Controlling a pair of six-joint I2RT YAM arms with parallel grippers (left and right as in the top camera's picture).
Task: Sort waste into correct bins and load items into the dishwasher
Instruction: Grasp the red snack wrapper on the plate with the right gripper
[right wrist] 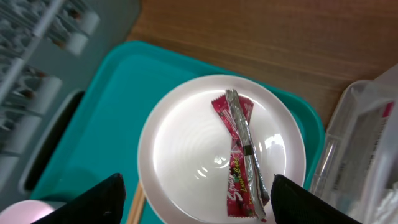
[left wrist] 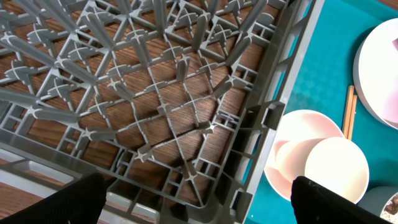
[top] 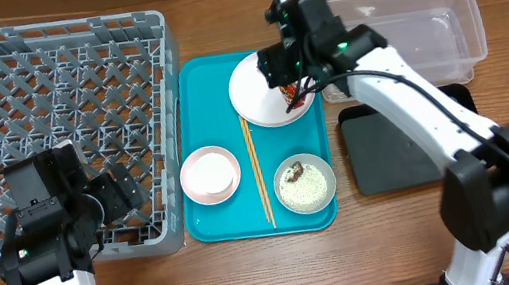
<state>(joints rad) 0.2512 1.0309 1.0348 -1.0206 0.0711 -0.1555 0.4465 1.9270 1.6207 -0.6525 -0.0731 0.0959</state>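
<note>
The red wrapper (right wrist: 239, 155) lies on the round white plate (right wrist: 186, 143) at the back of the teal tray (top: 205, 79). My right gripper (right wrist: 199, 202) hangs open over the plate (top: 257, 91), its fingers either side of the wrapper (top: 289, 92). My left gripper (left wrist: 199, 205) is open and empty over the front right corner of the grey dish rack (top: 55, 91). The pinkish bowl (top: 209, 175) holds the white cup (left wrist: 336, 168). The grey-green bowl (top: 304, 184) holds rice and a brown lump. The chopsticks (top: 257, 172) lie between the bowls. No tissue shows.
The clear tub (top: 419, 27) stands at the back right, and the black tray (top: 392, 147) lies in front of it. The rack's wall (left wrist: 267, 118) stands between my left gripper and the teal tray (left wrist: 317, 68). The tub's edge (right wrist: 360, 143) is close to my right gripper.
</note>
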